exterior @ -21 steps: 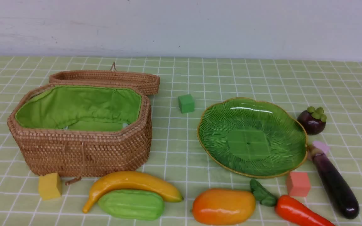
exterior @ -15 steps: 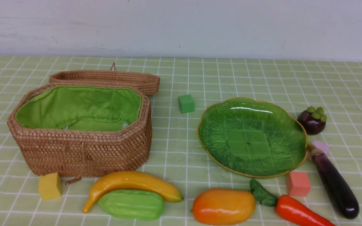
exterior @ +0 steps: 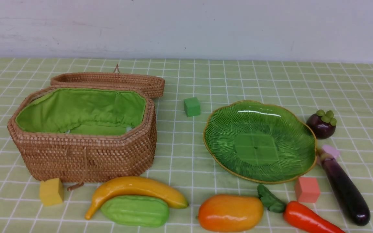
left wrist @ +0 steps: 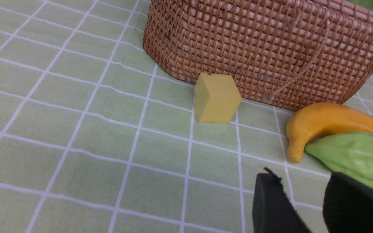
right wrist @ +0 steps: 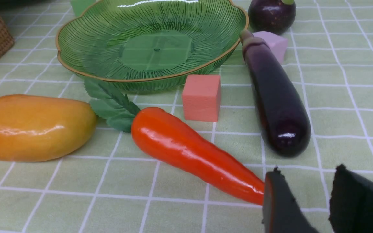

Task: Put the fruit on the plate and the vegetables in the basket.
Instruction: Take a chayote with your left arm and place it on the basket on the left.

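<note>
My left gripper (left wrist: pixel 303 186): spread, holding nothing, near gourd (left wrist: pixel 355 158) and banana (left wrist: pixel 329 119) beside the basket (left wrist: pixel 264 48). My right gripper (right wrist: pixel 306 181): spread, empty, just beside the carrot (right wrist: pixel 189 152) at its tip. Mango (right wrist: pixel 31 127), eggplant (right wrist: pixel 274 97), mangosteen (right wrist: pixel 270 14) lie on the cloth (right wrist: pixel 76 181) around the plate (right wrist: pixel 108 42).

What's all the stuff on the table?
basket: one, brown, left, lid open
plate: one, green, right, empty
banana: one, yellow, in front of basket
gourd: one, light green, beside banana
mango: one, orange-yellow, front middle
carrot: one, orange-red, beside mango
eggplant: one, dark purple, right of plate
mangosteen: one, dark purple, behind eggplant
foam cubes: four, yellow, green, pink, lilac, scattered
tablecloth: one, green checked, underneath
left gripper: one, black, open, near gourd
right gripper: one, black, open, near carrot
</note>
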